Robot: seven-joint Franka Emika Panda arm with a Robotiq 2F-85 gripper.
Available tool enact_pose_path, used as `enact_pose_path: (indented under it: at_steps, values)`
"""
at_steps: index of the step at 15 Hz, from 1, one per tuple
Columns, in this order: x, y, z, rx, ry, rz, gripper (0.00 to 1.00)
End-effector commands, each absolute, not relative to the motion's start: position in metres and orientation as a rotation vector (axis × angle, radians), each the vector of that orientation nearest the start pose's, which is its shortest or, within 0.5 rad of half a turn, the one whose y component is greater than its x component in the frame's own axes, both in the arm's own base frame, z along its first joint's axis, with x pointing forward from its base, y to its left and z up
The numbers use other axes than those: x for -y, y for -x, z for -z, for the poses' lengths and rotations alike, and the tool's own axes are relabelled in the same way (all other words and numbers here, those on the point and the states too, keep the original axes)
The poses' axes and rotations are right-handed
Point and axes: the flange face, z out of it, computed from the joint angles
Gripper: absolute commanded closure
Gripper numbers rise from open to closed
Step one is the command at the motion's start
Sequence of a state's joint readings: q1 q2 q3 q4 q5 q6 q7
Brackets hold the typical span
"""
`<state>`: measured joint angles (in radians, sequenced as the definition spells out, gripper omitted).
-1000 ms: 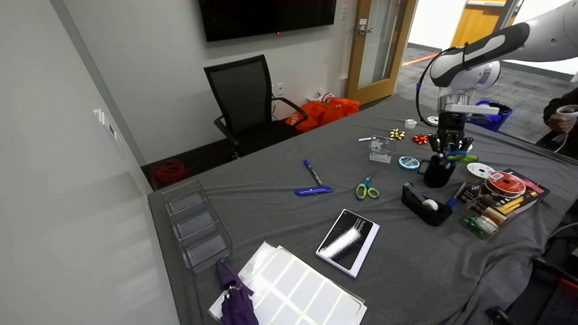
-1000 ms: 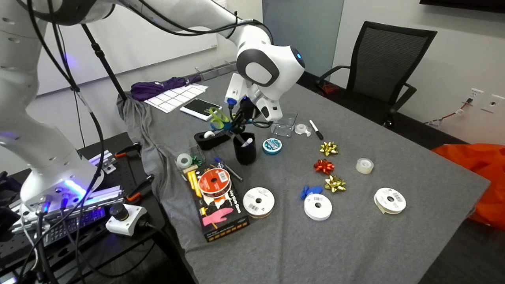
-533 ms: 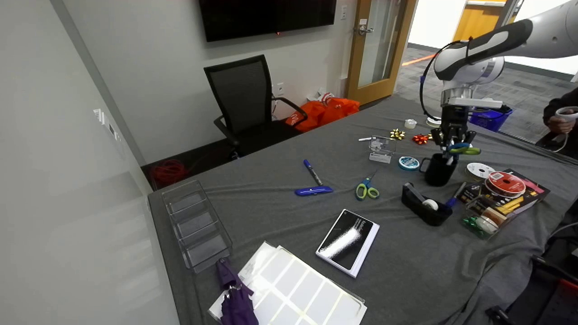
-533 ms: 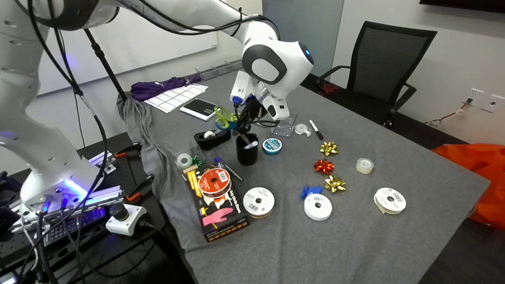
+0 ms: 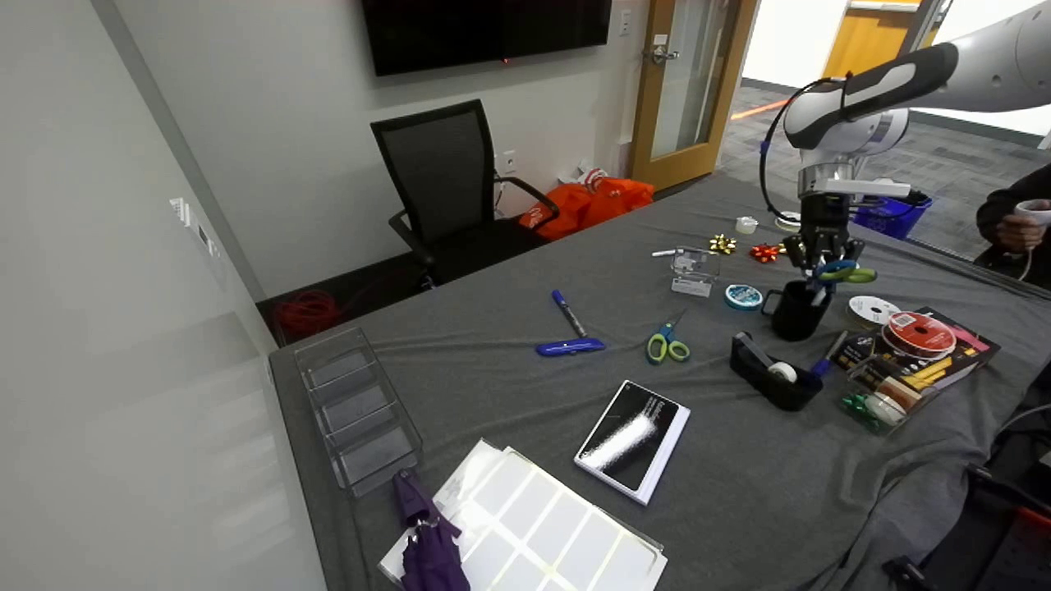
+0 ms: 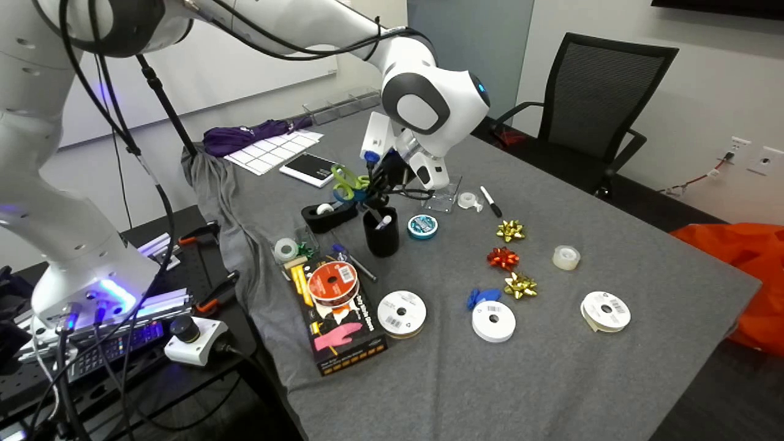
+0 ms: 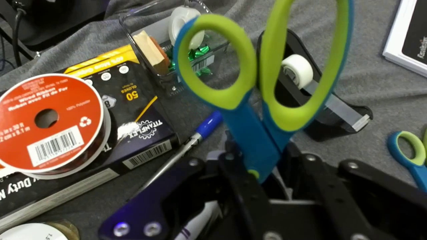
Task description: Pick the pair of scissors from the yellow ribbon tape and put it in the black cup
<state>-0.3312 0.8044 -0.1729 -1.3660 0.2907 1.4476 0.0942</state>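
Green scissors (image 7: 268, 90) over the black cup (image 6: 382, 237).
It just budged, so I think they reach in; my gripper (image 7: 261, 162) pinches them tight.

In an exterior view, the black chair (image 5: 447, 172) has a grey wall (image 5: 558, 107) behind it, a screen (image 5: 493, 33) above it and a wood-framed door (image 5: 690, 90) right of it.

The scissor handles (image 7: 248, 63) look like smooth plastic, the black cup (image 6: 382, 237) matt; the tablecloth (image 6: 527, 380) is dull, rumpled cloth, the red bow (image 6: 503, 258) glossy as foil.
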Motion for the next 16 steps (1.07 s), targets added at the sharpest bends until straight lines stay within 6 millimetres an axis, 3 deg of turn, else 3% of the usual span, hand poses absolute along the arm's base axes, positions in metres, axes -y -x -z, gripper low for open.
enact_pose_path:
  at_steps: [1,7,16]
  values:
    - [0.256,-0.591,-0.211,-0.794,2.537,-0.975,0.92]
    - [0.252,-0.598,-0.205,-0.788,2.548,-0.964,0.92]
    - [0.252,-0.605,-0.177,-0.817,2.587,-0.943,0.92]
